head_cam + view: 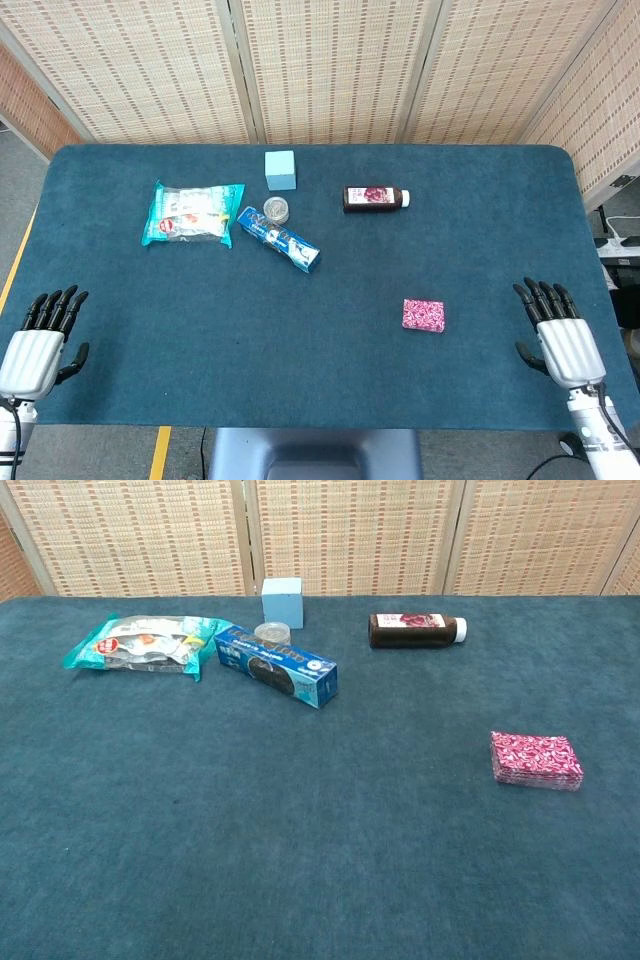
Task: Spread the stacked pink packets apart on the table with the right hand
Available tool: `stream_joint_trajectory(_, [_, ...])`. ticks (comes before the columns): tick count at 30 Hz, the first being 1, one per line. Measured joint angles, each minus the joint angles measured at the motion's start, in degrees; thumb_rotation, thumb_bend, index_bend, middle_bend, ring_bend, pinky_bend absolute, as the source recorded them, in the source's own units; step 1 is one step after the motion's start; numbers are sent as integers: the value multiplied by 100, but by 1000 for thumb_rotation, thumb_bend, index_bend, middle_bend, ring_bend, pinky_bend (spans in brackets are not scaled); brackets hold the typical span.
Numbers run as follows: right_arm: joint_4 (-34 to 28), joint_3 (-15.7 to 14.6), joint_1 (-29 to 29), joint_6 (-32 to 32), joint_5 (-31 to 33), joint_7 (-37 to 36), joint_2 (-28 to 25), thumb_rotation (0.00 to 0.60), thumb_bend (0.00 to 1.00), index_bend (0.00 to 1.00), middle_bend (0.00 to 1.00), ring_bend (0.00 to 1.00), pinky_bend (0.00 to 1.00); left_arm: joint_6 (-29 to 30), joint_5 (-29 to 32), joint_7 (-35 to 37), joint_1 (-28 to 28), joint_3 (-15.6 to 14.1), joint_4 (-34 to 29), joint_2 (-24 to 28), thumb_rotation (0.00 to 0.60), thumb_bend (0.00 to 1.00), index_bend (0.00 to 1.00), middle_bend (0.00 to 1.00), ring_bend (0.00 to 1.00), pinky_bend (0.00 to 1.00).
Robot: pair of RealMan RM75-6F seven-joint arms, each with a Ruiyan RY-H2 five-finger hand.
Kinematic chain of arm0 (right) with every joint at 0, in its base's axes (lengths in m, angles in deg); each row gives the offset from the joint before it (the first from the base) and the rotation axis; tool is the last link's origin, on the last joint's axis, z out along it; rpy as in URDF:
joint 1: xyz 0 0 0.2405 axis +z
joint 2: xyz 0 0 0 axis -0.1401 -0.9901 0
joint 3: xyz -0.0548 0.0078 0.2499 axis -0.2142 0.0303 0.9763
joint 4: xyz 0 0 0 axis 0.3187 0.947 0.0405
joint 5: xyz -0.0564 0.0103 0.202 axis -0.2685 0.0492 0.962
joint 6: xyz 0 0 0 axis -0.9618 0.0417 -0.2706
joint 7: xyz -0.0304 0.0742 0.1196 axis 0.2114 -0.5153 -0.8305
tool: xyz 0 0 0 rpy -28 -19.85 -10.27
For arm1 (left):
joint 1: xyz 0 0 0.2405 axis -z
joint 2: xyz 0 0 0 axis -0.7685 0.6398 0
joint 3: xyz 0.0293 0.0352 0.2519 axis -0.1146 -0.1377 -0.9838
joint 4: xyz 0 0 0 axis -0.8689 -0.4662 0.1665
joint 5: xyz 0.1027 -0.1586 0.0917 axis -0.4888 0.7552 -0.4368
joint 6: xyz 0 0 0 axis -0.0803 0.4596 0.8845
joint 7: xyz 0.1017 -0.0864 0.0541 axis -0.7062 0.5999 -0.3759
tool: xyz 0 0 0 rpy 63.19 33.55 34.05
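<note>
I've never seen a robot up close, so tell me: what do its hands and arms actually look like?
Much like human hands. Both the left hand and the right hand have slim black fingers and a black thumb on a ribbed, silvery-white back. Each joins a pale wrist; the right wrist carries dark fittings. Only the head view shows them.

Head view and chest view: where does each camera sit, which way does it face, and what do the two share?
Head view: high above the near edge, looking steeply down on the whole table; the left robot hand and right robot hand hover open over the near corners.
Chest view: low at the near edge, facing across the table toward the screen wall; no robot hand shows.
Shared: pink packets, dark bottle, blue box, snack bag.
</note>
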Motion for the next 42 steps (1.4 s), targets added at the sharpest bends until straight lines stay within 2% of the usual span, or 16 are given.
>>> stream_joint_trajectory(4, [74, 4, 54, 82, 22, 55, 73, 600, 227, 0, 0, 0, 0, 4, -54, 10, 8, -13, -31, -1, 600, 432, 0, 0, 0, 74])
stream_joint_trajectory(10, [324, 53, 161, 109, -3, 186, 467, 600, 226, 0, 0, 0, 0, -39, -161, 209, 58, -45, 35, 10, 600, 433, 0, 0, 0, 74])
stream_joint_trajectory(16, [140, 87, 541, 810, 103, 585, 501, 600, 227, 0, 12, 0, 0, -157, -93, 184, 93, -57, -52, 61, 600, 433, 0, 0, 0, 79])
stream_joint_trajectory(20, [-134, 142, 899, 1532, 448, 994, 498, 600, 226, 2, 19, 0, 0, -191, -84, 185, 103, -73, -96, 98, 600, 433, 0, 0, 0, 86])
stream_joint_trajectory(24, [-342, 206, 1207, 1976, 874, 1442, 539, 600, 226, 59, 65, 0, 0, -219, -71, 170, 99, -97, -144, 129, 600, 434, 0, 0, 0, 96])
stream_joint_trajectory(31, [-379, 285, 1445, 2250, 1389, 1871, 757, 600, 227, 94, 90, 0, 0, -275, -42, 261, 105, -115, -213, 206, 600, 435, 0, 0, 0, 107])
stream_joint_trajectory(38, [-117, 378, 1860, 2634, 2260, 2275, 1133, 600, 226, 145, 125, 0, 0, -197, -119, 452, 52, -167, -226, 289, 600, 433, 0, 0, 0, 109])
stream_joint_trajectory(42, [-19, 390, 2045, 2708, 2490, 2407, 1272, 600, 226, 152, 130, 0, 0, -153, -151, 459, 25, -188, -242, 312, 600, 433, 0, 0, 0, 109])
